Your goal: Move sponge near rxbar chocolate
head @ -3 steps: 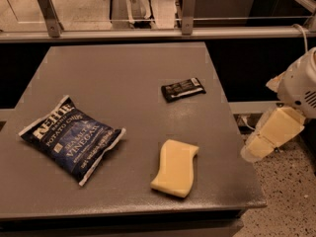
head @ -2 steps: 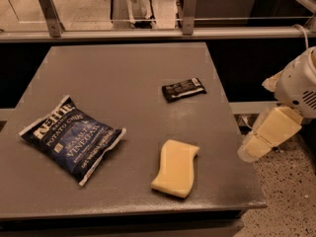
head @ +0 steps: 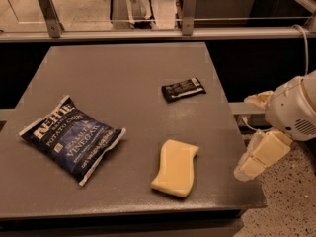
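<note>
The pale yellow sponge [head: 175, 168] lies flat on the grey table [head: 123, 78], near its front right part. The rxbar chocolate [head: 183, 89], a small black wrapper with white lettering, lies farther back on the table, about a sponge's length beyond the sponge. My gripper [head: 253, 163] hangs off the table's right edge, to the right of the sponge and a little above table height. It holds nothing.
A large dark blue Kettle chips bag [head: 72, 138] lies on the left part of the table. A metal rail [head: 148, 32] with posts runs behind the table's far edge. Speckled floor [head: 291, 206] shows beyond the right edge.
My gripper has drifted slightly left and down, closer to the table's right edge. The sponge, the bar and the chips bag have not moved.
</note>
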Motion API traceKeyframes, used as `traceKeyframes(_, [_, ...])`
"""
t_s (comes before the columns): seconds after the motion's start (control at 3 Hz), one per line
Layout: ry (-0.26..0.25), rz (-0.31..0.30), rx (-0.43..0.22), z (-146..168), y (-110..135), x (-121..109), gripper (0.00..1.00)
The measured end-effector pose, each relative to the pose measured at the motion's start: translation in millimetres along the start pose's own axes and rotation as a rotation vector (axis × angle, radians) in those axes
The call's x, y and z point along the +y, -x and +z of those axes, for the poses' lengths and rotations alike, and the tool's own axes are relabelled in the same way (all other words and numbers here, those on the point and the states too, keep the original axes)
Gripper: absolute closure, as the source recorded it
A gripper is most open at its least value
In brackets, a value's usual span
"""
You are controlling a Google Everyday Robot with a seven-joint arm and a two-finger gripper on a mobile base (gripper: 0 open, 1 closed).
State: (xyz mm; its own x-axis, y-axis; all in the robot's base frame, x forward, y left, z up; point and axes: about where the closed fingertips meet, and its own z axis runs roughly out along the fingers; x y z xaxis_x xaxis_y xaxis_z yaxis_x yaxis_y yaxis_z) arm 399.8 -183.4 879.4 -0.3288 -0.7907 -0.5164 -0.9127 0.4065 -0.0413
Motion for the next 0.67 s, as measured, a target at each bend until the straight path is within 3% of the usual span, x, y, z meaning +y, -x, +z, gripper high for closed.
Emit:
traceKeyframes(0.33, [0.015,-0.08,-0.041,-0.6,8.4,4.6,0.0])
traceKeyframes(0.67, [0.013,-0.081,-0.038,-0.7,8.0,4.5,0.0])
